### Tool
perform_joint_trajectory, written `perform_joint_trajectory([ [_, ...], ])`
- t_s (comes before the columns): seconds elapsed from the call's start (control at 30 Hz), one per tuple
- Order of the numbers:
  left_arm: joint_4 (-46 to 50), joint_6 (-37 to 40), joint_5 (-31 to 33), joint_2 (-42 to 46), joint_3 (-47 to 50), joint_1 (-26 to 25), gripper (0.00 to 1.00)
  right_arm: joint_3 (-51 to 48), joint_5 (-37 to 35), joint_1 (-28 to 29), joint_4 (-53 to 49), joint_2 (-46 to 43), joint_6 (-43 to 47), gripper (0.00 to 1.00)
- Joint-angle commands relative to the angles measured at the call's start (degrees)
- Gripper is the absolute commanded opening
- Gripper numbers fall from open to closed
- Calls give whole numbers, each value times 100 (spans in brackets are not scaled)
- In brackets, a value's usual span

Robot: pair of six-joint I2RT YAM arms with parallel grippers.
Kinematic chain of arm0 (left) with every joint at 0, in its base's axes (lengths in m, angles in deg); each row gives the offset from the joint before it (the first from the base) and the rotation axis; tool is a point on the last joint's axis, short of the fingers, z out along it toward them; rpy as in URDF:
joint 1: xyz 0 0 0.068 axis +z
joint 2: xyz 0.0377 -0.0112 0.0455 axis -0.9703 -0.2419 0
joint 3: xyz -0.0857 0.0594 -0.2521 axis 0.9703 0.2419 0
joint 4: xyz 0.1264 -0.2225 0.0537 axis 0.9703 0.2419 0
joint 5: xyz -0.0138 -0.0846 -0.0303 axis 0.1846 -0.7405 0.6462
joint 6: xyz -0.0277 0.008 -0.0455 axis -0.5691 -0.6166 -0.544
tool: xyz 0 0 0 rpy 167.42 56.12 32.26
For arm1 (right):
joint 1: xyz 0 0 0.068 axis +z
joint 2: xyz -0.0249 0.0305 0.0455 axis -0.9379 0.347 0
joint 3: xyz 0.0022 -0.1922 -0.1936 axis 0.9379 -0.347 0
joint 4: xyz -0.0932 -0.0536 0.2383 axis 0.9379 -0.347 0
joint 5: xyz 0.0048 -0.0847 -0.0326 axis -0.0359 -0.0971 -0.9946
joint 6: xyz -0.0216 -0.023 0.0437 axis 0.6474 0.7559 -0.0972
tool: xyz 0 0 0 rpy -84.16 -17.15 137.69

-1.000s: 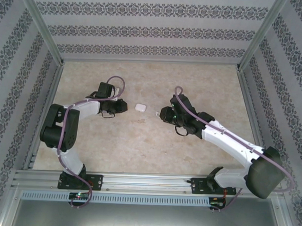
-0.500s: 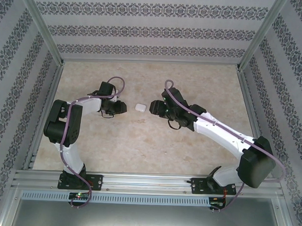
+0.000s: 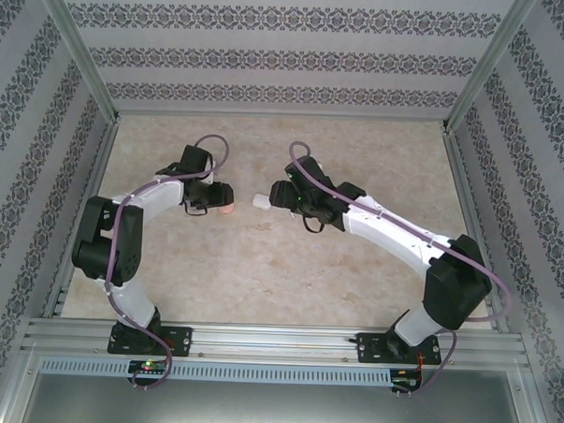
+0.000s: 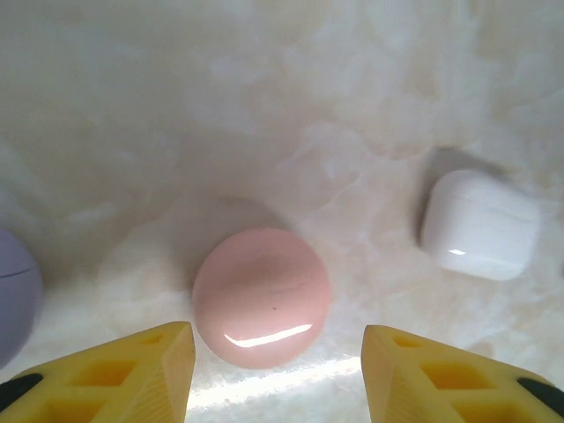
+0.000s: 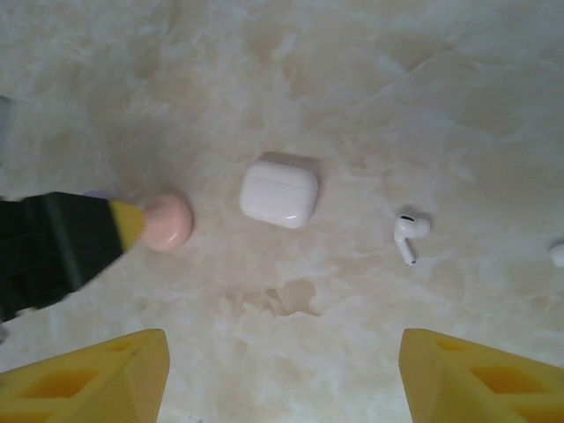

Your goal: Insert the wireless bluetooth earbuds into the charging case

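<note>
- Holding left jaws apart, framing the closed pink case (image 4: 261, 295), pulling away from it.
- Holding right jaws wide, empty, over the white case (image 5: 279, 194).
- Leaving a white earbud (image 5: 409, 233) loose on the desk (image 5: 352, 79), near that case, for pickup.

You are viewing the left arm (image 3: 156, 197) and the right arm (image 3: 393, 240): both are wearing smooth white link shells between bulky black joint housings. A mauve cable (image 3: 213, 141) is running along each arm and looping free near the wrist. Black base brackets (image 3: 145, 338) are anchoring them. The jaws are showing as yellow wedges with hollow rectangular pockets; on the left pair, black patches are marking the outer corners.
</note>
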Motion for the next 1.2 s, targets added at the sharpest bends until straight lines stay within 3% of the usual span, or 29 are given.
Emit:
perform_joint_trajectory([
  [0.0,327,172,151,474,-309,58,52,344,-380,61,-387,366,-231,70],
  [0.33,-61,-75,764,2146,50,178,56,2022,-379,148,-1382,2120,-555,70],
  [0.57,-450,-371,1213,3146,497,317,64,3611,-560,212,-2415,3382,-561,73],
  [0.97,-875,-755,1266,3526,743,352,72,5849,-684,239,-3613,4978,-771,75],
  [1.17,-942,-746,1349,3595,851,365,74,6473,-814,222,-4040,5476,-1031,76],
])
